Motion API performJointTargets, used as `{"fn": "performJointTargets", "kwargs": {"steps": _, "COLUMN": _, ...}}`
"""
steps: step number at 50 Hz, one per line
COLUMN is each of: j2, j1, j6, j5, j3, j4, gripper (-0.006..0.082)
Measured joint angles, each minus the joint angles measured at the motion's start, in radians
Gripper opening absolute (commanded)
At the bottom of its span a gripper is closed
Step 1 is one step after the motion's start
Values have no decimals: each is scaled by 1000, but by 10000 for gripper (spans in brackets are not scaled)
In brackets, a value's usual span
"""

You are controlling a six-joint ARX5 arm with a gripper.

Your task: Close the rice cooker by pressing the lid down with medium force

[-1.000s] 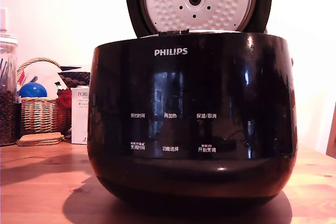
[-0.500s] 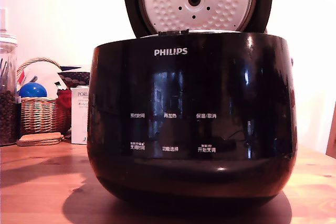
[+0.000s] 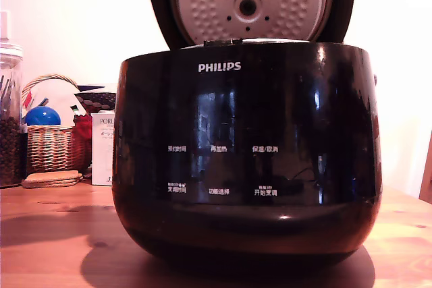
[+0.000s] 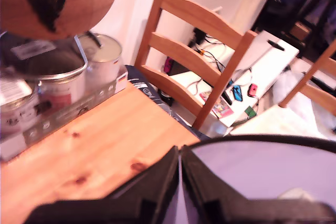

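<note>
Gripper (image 4: pixel 179 182): seen only in the wrist view, its two black fingers (image 4: pixel 163 184) pressed together with just a hairline seam between them, nothing held. The fingertips rest on or just over the glossy, pale-reflecting outer face of the lid (image 4: pixel 273 177); actual contact cannot be confirmed.

Surface and room: the rice cooker (image 3: pixel 246 160) stands on a knotty pine table (image 3: pixel 47 234). In the exterior view, to the exterior view's left of the cooker, there is a wicker basket (image 3: pixel 50 143) with a blue ball (image 3: pixel 42 115) in it, a white carton (image 3: pixel 102 146) just beside the cooker's wall, a glass jar (image 3: pixel 9 126) of dark contents at the frame edge, and a cork coaster (image 3: pixel 50 179) lying in front of the basket. The wall behind is pale. In the wrist view, a wooden chair (image 4: pixel 194 51) stands beyond the table edge, with metal tins (image 4: pixel 68 77) on the tabletop and cables and small items on a white surface further back.

Cooker condition: glossy black body, white "PHILIPS" logo and small white button labels facing the camera. The lid stands raised behind the body's rim, tilted forward, its silvery dimpled inner plate (image 3: pixel 250 1) with central hole exposed. It is not latched.
</note>
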Motion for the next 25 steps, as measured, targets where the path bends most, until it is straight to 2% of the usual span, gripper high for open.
{"fn": "performJointTargets", "kwargs": {"steps": 8, "j2": -51, "j1": -16, "j6": -26, "j5": -47, "j3": -135, "j4": 112, "gripper": -24}}
{"fn": "performJointTargets", "kwargs": {"steps": 25, "j2": -179, "j1": -67, "j6": -79, "j5": -129, "j3": -304, "j4": 250, "gripper": -24}}
